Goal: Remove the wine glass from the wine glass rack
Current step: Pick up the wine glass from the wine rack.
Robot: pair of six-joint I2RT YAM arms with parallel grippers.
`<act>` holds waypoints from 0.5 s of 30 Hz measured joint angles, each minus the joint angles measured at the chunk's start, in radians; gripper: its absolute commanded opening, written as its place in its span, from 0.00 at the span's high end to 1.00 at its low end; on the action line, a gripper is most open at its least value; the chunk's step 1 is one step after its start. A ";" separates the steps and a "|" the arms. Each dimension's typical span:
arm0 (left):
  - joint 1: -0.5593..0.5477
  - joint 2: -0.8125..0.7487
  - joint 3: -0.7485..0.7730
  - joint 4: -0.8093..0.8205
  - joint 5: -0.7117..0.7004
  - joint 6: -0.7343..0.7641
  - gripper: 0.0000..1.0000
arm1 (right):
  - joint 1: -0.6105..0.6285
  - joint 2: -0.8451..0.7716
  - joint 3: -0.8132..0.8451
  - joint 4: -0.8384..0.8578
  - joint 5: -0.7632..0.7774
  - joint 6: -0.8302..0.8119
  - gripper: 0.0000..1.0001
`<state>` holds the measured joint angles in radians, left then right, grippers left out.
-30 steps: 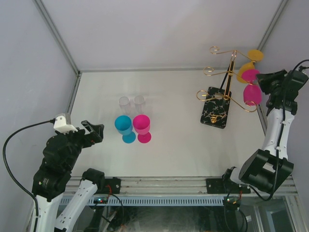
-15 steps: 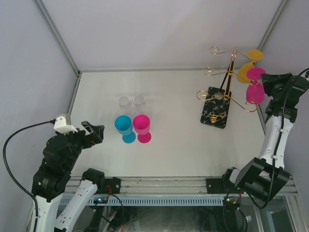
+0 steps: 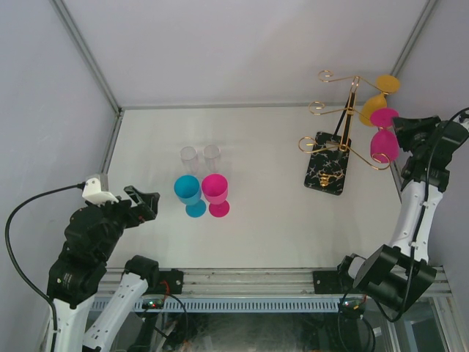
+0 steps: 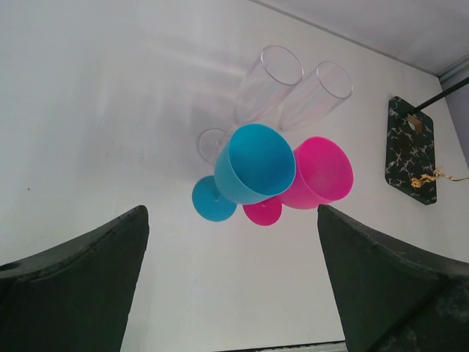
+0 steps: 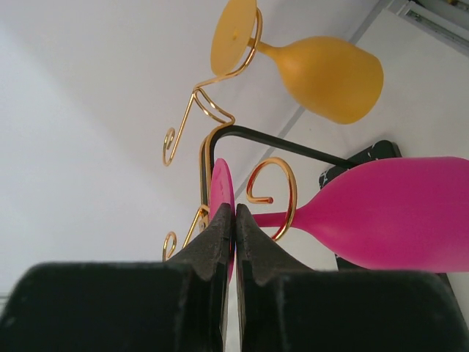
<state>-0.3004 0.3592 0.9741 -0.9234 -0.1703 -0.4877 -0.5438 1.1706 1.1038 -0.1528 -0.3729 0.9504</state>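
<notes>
The wine glass rack, thin gold wire on a black marbled base, stands at the back right. A pink wine glass hangs upside down at its right side, its stem inside a curled gold loop. My right gripper is shut on the edge of that glass's flat foot; the pink bowl points right in the right wrist view. A yellow wine glass hangs on a higher arm. My left gripper hovers open at the near left, holding nothing.
A blue glass and a pink glass stand upright mid-table, with two clear tumblers just behind them. In the left wrist view these glasses lie ahead of the open fingers. Walls close in right beside the rack.
My right wrist has moved only a little, still clamped on the pink glass's foot, and the glass swayed slightly with it. The left arm has barely moved.
</notes>
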 measured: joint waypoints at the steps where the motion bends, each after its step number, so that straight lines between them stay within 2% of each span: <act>1: 0.000 0.000 0.001 -0.002 0.000 0.000 0.00 | 0.000 -0.006 -0.005 -0.001 -0.004 -0.004 1.00; 9: 0.000 0.000 0.004 -0.003 0.003 0.000 0.00 | 0.001 -0.026 -0.011 0.000 -0.040 -0.019 1.00; 15: 0.000 0.000 0.004 -0.003 0.016 0.000 0.00 | 0.064 0.005 -0.011 0.053 -0.036 -0.019 1.00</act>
<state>-0.3004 0.3588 0.9783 -0.9264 -0.1543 -0.4877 -0.4801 1.1759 1.0927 -0.0998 -0.4088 0.9318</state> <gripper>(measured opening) 0.996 0.006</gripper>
